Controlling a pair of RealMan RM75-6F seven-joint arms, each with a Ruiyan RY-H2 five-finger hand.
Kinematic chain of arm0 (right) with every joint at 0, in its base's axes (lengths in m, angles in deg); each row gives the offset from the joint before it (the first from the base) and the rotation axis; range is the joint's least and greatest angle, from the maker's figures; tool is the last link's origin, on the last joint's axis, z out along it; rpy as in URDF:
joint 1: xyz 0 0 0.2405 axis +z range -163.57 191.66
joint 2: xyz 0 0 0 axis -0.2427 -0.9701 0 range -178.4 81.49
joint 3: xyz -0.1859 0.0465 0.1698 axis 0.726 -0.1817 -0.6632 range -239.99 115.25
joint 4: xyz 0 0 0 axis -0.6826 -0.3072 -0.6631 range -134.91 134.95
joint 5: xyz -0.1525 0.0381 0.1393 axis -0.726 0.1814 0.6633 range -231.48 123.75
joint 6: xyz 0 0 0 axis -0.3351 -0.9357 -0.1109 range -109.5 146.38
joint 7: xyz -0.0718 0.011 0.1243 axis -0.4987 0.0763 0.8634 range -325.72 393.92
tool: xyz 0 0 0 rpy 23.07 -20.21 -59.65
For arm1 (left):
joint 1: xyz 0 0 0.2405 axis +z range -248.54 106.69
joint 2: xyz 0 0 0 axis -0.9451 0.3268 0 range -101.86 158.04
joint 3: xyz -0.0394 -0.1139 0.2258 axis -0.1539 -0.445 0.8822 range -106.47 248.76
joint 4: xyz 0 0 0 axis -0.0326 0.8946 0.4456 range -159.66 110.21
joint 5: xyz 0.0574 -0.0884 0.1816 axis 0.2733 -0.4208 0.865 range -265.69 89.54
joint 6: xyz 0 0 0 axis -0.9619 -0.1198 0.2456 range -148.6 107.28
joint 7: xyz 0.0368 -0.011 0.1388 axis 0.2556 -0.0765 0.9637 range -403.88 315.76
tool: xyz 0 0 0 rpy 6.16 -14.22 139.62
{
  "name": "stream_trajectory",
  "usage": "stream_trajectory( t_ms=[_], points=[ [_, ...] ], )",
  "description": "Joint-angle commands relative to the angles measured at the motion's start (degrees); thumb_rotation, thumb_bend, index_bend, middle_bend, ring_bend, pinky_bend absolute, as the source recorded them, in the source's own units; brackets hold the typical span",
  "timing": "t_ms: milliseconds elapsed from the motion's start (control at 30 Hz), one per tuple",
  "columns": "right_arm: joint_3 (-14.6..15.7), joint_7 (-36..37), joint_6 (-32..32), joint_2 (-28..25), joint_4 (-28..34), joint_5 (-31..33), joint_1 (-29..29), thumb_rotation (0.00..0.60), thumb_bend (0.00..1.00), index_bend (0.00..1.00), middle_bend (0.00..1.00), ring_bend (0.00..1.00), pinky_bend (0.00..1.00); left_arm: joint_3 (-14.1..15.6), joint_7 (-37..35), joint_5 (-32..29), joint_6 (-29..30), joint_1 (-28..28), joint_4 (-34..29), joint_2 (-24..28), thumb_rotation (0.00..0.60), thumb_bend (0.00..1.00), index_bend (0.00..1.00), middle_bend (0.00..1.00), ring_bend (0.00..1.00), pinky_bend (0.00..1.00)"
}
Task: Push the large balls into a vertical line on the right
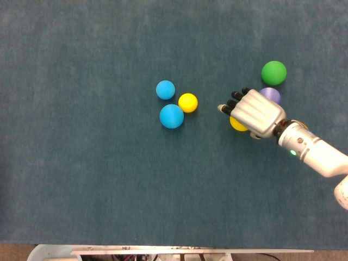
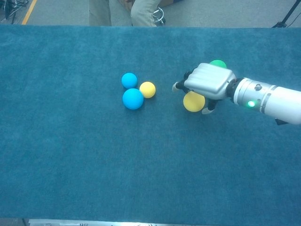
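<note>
My right hand (image 1: pixel 253 112) hovers palm down over the large yellow ball (image 1: pixel 236 124), fingers stretched toward the left and holding nothing. In the chest view the hand (image 2: pixel 209 81) covers the top of that yellow ball (image 2: pixel 193 102). A purple ball (image 1: pixel 271 94) peeks out just behind the hand, and a green ball (image 1: pixel 273 72) lies beyond it; the green ball (image 2: pixel 218 63) shows only as a sliver in the chest view. A large blue ball (image 1: pixel 172 116) sits at mid-table. My left hand is in neither view.
A small blue ball (image 1: pixel 165 89) and a small yellow ball (image 1: pixel 188 102) lie against the large blue one (image 2: pixel 133 99). Blue carpet (image 1: pixel 81 163) covers the whole table. A person's legs (image 2: pixel 141 12) stand past the far edge.
</note>
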Motion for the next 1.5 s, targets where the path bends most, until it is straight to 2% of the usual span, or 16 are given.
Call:
stream_trajectory(
  t_ms=[33, 233, 400, 733, 1267, 1500],
  points=[
    [0.1, 0.0, 0.1, 0.4, -0.5, 0.3, 0.0, 0.600, 0.07, 0.29, 0.39, 0.24, 0.35, 0.0, -0.1, -0.1, 0.1, 0.1, 0.0, 0.0, 0.600, 0.40, 0.32, 0.17, 0.24, 0.28],
    [0.2, -0.2, -0.5, 1.1, -1.6, 0.6, -0.5, 0.600, 0.09, 0.45, 0.45, 0.26, 0.35, 0.1, -0.2, -0.1, 0.1, 0.2, 0.1, -0.1, 0.600, 0.40, 0.32, 0.17, 0.24, 0.28],
    [0.5, 0.7, -0.9, 0.0, -1.0, -0.4, -0.7, 0.600, 0.10, 0.50, 0.48, 0.28, 0.35, 0.0, -0.3, -0.1, 0.0, 0.1, 0.2, -0.2, 0.600, 0.40, 0.32, 0.17, 0.24, 0.28],
    [1.5, 0.8, -0.6, -3.3, 0.2, -0.8, -1.1, 0.600, 0.10, 0.50, 0.48, 0.28, 0.35, -0.1, -0.2, -0.2, -0.9, -0.3, 0.4, -0.6, 0.600, 0.40, 0.32, 0.17, 0.24, 0.28],
    [1.6, 0.3, 0.0, -2.3, -1.1, -0.7, -1.2, 0.600, 0.10, 0.50, 0.48, 0.28, 0.35, 0.0, -0.1, -0.3, -1.2, -0.5, 0.4, -0.7, 0.600, 0.40, 0.32, 0.17, 0.24, 0.27],
    [1.7, -0.2, 0.4, -2.5, -1.2, -0.4, -1.1, 0.600, 0.10, 0.43, 0.46, 0.29, 0.35, -0.1, -0.2, -0.2, -1.4, -0.7, 0.5, -0.7, 0.600, 0.40, 0.32, 0.17, 0.24, 0.27]
  ],
)
